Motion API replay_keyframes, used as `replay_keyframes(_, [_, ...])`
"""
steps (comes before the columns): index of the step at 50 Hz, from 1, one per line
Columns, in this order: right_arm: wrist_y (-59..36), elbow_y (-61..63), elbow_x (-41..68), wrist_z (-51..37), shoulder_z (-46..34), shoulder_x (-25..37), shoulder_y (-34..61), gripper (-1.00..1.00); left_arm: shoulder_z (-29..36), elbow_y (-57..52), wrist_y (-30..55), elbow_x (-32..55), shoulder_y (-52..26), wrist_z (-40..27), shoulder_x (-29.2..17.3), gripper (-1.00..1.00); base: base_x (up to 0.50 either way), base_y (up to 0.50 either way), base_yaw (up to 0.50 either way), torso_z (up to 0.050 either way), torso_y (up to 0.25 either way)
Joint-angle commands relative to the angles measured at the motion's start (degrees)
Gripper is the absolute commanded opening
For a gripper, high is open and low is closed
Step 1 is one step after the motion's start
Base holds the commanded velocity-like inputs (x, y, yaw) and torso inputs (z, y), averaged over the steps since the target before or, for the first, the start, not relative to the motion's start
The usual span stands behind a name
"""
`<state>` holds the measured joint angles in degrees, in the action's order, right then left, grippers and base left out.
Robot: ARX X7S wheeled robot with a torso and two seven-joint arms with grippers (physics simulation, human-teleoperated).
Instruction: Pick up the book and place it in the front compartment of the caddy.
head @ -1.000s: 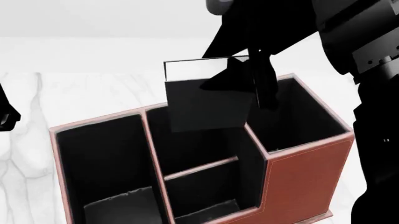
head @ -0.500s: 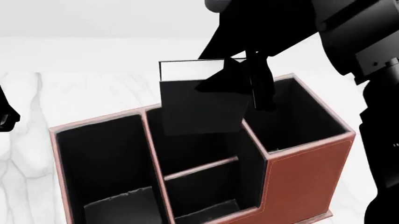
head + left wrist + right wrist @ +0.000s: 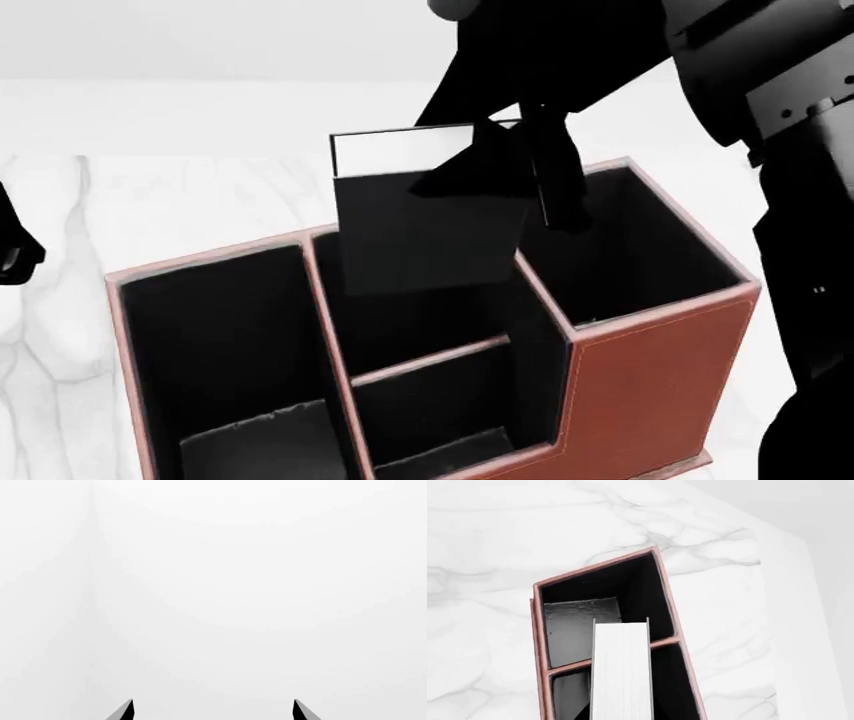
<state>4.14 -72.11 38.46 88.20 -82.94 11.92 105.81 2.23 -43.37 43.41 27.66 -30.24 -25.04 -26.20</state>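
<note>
Book (image 3: 424,225), black-covered with its white page edge showing along the top, is hanging in the air above the caddy (image 3: 654,370), tilted slightly and gripped at its upper right corner by the right hand (image 3: 534,165). In the head view it is sitting over the middle rear cell, clear of the rims. The right wrist view is looking down the white page edge toward two black-lined cells on the marbled white desk (image 3: 487,540). The reddish-brown caddy is standing upright on that desk. The left hand (image 3: 212,712) is showing only two dark fingertips (image 3: 123,711) spread apart against blank white, holding nothing.
</note>
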Motion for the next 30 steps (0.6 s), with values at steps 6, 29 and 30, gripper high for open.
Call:
replay_keyframes(6, [8.2,-2.8,13.6,1.7,-12.6,-2.0,1.9,-1.00,-1.0,0.1,-0.7,-0.1,0.1,0.7,0.9,1.00,0.00,0.00,0.00,0.002,0.002])
replay_keyframes(29, [10.2,-2.9,-9.0,1.6,12.3,-3.0,-1.7,-1.00,-0.8,0.7,-1.0,0.2,-0.6,0.6,0.5,1.00,0.00,0.00,0.00,0.000,0.001])
replay_keyframes(30, [10.2,-2.9,-8.4,1.7,12.0,-3.1,-1.7,-1.00,-0.8,0.7,-1.0,0.3,-0.6,0.6,0.5,1.00,0.00,0.00,0.00,0.000,0.000])
